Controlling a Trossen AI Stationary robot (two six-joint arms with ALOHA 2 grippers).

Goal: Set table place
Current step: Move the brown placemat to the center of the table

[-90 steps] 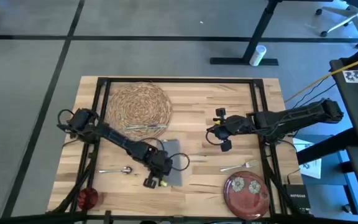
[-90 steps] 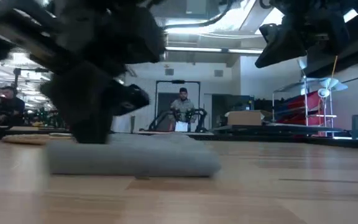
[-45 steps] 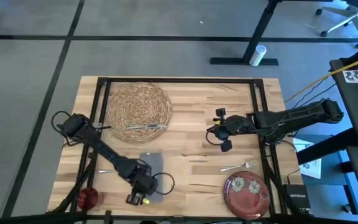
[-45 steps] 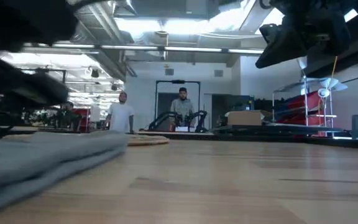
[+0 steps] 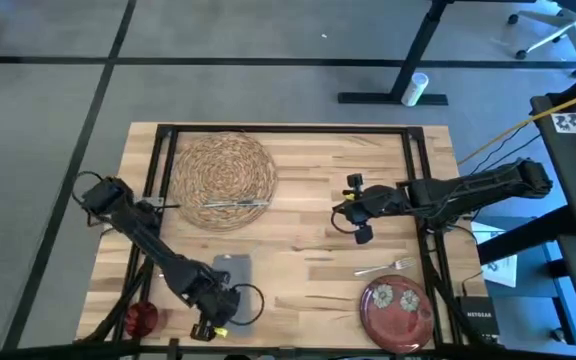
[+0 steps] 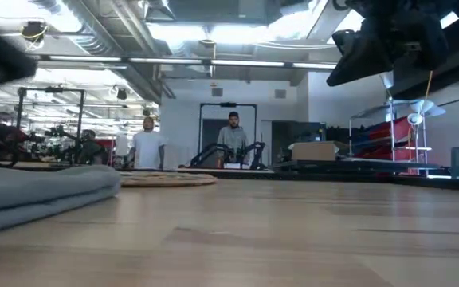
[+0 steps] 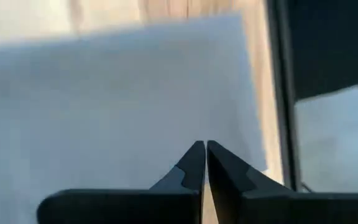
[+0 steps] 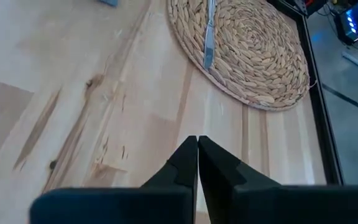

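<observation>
left gripper (image 5: 211, 318) sitting low at the near edge of the table (image 5: 308, 190), fingers pinched together over the gray napkin (image 5: 230, 288); right gripper (image 5: 353, 210) hanging mid-table with fingers closed on nothing; knife (image 5: 230, 203) lying on the woven mat (image 5: 223, 165); fork (image 5: 386, 266) resting just behind the red plate (image 5: 396, 308); red cup (image 5: 141, 318) standing at the near left corner

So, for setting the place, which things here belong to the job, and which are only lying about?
Belong to the job:
woven mat
knife
gray napkin
fork
red plate
red cup
left gripper, at the napkin

Only lying about:
white bottle on the floor
people beyond the table
</observation>
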